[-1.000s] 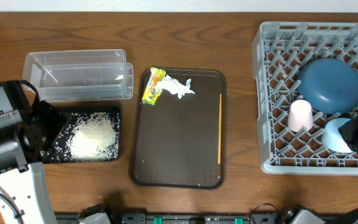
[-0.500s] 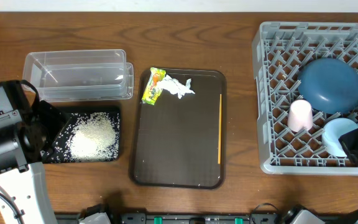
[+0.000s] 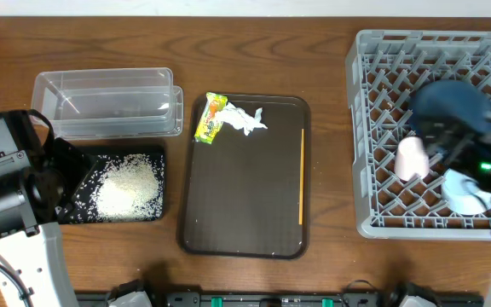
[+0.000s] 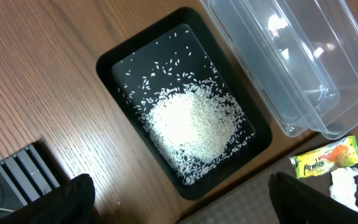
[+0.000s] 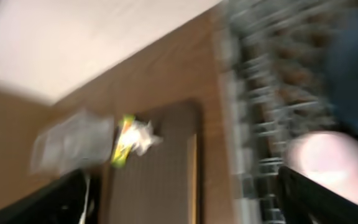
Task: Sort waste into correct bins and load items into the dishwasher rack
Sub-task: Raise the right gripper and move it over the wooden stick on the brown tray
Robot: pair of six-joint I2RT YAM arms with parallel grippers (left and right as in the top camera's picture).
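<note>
Three pieces of tableware sit in the grey dishwasher rack (image 3: 358, 128) on my right: a large dark blue bowl (image 3: 450, 95), a small pink cup (image 3: 410, 159) just beside it, and a pale blue bowl (image 3: 469, 193) near the rack's front edge. White rice grains (image 3: 130, 186) lie heaped in the shallow black tray (image 3: 156, 213), which sits against the clear tub (image 3: 105, 102) behind it. On the brown serving tray (image 3: 245, 205), the yellow-green wrapper (image 3: 211, 117) and crumpled white tissue (image 3: 245, 119) touch at the far edge, and the thin chopstick (image 3: 302, 175) lies along the right side. The wrapper's dark lettering is too small for me to read. My left jaws stand wide apart and empty, with the rice just ahead of them. My right jaws, blurred, stand apart and empty over the rack near the cup and bowls, well away from the wrapper, tissue and chopstick.
</note>
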